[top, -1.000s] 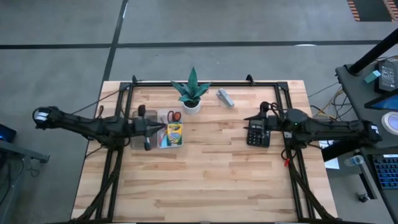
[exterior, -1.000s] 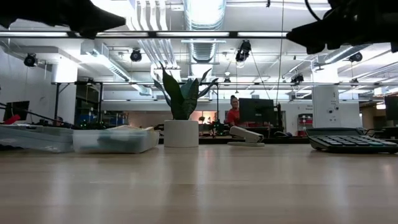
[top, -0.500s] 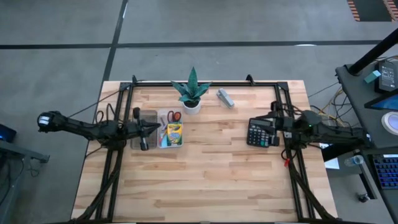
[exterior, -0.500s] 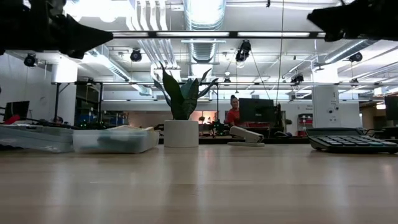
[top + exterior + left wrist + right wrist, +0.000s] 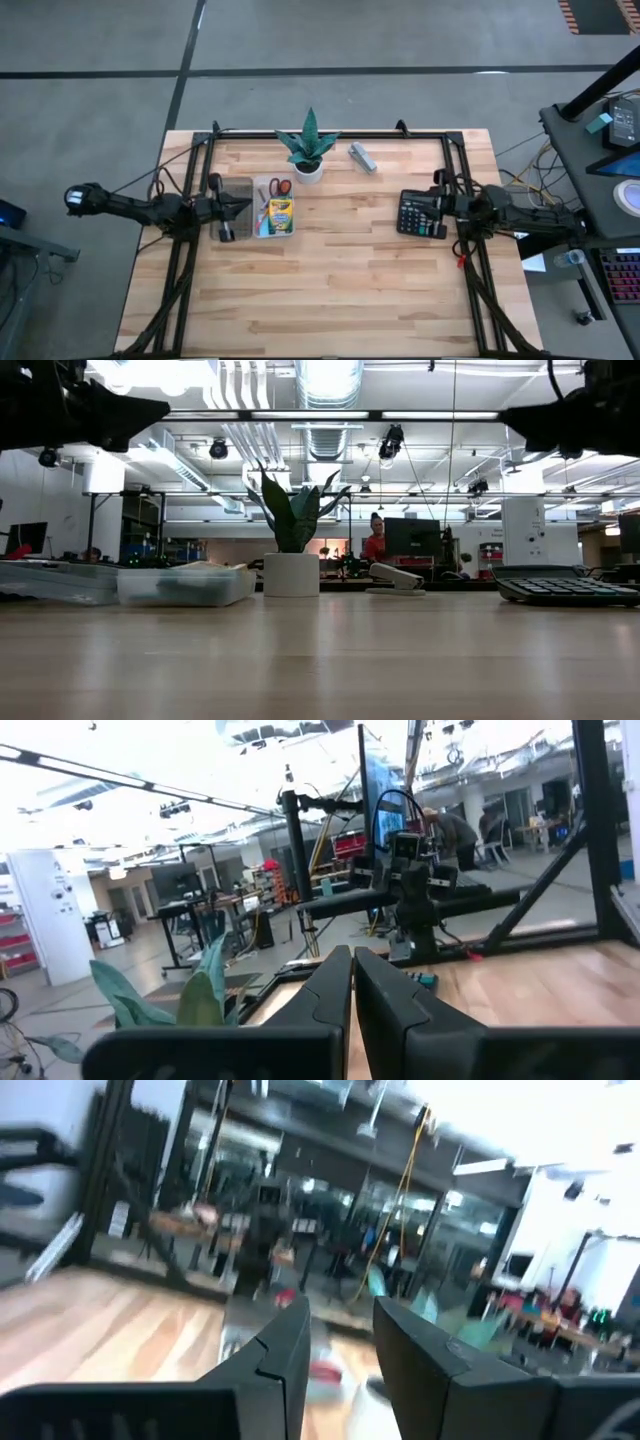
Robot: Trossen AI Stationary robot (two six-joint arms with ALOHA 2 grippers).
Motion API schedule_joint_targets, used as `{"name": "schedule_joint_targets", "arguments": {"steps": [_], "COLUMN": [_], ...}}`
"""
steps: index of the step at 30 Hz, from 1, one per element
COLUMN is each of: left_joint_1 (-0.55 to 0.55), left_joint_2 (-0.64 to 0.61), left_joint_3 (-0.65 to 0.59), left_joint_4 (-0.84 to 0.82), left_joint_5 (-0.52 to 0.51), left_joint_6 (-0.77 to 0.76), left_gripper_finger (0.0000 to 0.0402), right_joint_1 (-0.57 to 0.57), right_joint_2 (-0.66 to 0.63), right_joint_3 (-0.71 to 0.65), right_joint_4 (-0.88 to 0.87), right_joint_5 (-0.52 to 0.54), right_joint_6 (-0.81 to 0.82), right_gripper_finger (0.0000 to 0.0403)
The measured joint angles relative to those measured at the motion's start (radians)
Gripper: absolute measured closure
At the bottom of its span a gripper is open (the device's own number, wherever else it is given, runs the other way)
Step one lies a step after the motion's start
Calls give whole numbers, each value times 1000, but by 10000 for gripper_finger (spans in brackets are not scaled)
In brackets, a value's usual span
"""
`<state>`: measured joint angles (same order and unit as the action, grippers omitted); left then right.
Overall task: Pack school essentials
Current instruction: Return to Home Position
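Both arms have drawn back toward the frame's outer edges since a second ago. At centre left, the left gripper [image 5: 240,204], fingers pressed together, hangs beside the clear box [image 5: 275,236] holding the crayon box [image 5: 281,216] and scissors [image 5: 279,186]. At right, the right gripper [image 5: 438,203], fingers spread, hovers over the calculator [image 5: 413,215]. Packing seems done and the arms are homing; next they need only finish retreating.
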<state>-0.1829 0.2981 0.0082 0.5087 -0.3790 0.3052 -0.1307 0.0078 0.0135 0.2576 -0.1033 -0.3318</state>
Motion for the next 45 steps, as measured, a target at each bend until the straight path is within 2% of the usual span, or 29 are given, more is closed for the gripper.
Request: {"name": "schedule_joint_targets", "arguments": {"steps": [2,5,14,21,45], "left_joint_1": [0,0,0,0,0], "left_joint_2": [3,1,8,18,91], "left_joint_3": [0,0,-2,-2,-4], "left_joint_4": [-3,-1,-1,-1,-2], "left_joint_5": [1,0,-1,-3,-3], "left_joint_6": [19,23,20,20,20], "left_gripper_finger": [402,402,402,402,402], "right_joint_1": [0,0,0,0,0], "right_joint_2": [8,5,14,14,15], "right_joint_3": [0,-1,17,17,18], "right_joint_4": [-28,23,46,44,37], "right_joint_5": [-1,-2,1,1,1], "right_joint_6": [3,8,242,333,332], "right_gripper_finger": [305,312,326,326,326]}}
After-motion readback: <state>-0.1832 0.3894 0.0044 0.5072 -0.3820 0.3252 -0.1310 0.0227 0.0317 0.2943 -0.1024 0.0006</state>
